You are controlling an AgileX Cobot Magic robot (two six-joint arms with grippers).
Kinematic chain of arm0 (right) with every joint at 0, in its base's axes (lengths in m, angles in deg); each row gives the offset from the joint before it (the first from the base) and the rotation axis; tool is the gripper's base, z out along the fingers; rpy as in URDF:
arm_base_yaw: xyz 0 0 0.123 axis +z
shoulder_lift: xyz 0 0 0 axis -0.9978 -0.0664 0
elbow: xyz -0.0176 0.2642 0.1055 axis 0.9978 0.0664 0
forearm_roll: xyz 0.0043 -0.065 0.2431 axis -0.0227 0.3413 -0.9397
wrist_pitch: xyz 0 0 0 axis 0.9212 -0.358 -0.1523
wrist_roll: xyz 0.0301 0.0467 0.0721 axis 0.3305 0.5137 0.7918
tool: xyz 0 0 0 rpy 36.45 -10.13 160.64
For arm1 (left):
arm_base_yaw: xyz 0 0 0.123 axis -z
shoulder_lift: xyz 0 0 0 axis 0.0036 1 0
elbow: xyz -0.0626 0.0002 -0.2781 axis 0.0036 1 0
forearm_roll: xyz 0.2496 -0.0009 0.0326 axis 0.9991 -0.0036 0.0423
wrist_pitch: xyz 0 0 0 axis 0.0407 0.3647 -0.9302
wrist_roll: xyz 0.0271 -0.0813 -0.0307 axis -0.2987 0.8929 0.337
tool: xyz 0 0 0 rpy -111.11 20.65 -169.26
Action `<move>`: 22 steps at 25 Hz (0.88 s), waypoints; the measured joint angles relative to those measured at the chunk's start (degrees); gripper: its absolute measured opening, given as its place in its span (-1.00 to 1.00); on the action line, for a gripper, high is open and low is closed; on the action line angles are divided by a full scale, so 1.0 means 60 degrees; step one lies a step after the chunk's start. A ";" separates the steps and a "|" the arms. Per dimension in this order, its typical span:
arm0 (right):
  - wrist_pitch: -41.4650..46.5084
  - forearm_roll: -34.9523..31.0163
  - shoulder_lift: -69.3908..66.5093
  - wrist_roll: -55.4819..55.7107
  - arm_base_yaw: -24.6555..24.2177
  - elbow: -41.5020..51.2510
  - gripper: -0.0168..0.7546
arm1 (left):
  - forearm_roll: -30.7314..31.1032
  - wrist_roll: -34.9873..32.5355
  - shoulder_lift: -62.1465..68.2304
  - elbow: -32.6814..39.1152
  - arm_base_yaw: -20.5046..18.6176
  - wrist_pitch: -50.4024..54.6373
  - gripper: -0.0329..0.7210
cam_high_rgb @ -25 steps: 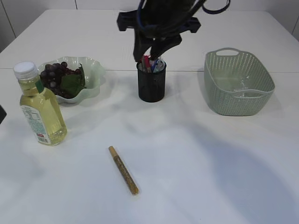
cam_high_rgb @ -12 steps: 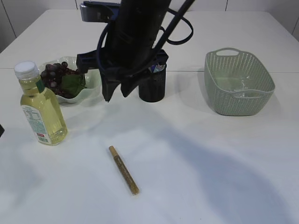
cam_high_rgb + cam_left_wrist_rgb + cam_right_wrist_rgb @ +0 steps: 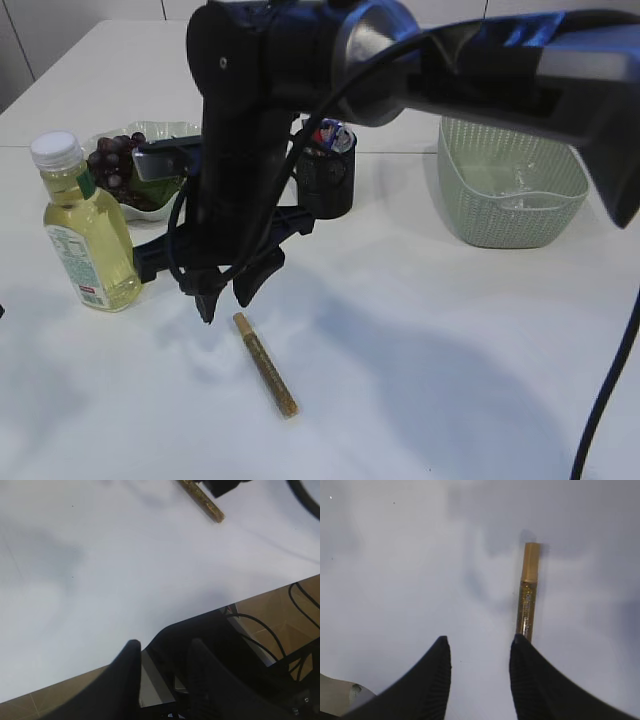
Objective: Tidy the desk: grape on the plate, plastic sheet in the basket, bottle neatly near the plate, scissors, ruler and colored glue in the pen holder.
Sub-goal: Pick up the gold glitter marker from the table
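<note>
The colored glue [image 3: 265, 365] lies flat on the white table [image 3: 450, 350], near the front, well apart from the pen holder [image 3: 325, 180] where it has to go. It is a thin gold stick with a tan cap at one end. I think it is light and hard, and its round smooth side could roll or slip, so I would take it around the middle, with one finger on each long side. My right gripper [image 3: 225, 297] is still well above the table by the cap end, with its fingers partly apart and nothing between them. In my right wrist view the glue sits just off to one side of the gap, so I judge I must slide over a little before I go down. My left gripper [image 3: 162, 680] is out past the table edge, fingers a bit apart and empty. The bottle [image 3: 88, 230] stands beside the plate [image 3: 195, 160] with the grape [image 3: 112, 165] on it, and the basket [image 3: 510, 180] is far off to the other side
</note>
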 joint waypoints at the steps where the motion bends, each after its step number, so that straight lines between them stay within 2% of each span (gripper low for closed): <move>1: -0.0018 0.0000 -0.0111 0.0000 0.0026 0.0000 -0.12 | 0.0000 0.0000 0.0000 0.0000 0.0000 0.0000 -0.29; 22: -0.0134 0.0456 -0.1389 0.0728 0.0071 0.0013 -0.12 | 0.0000 -0.0100 0.0000 0.0000 0.0000 0.0000 -0.29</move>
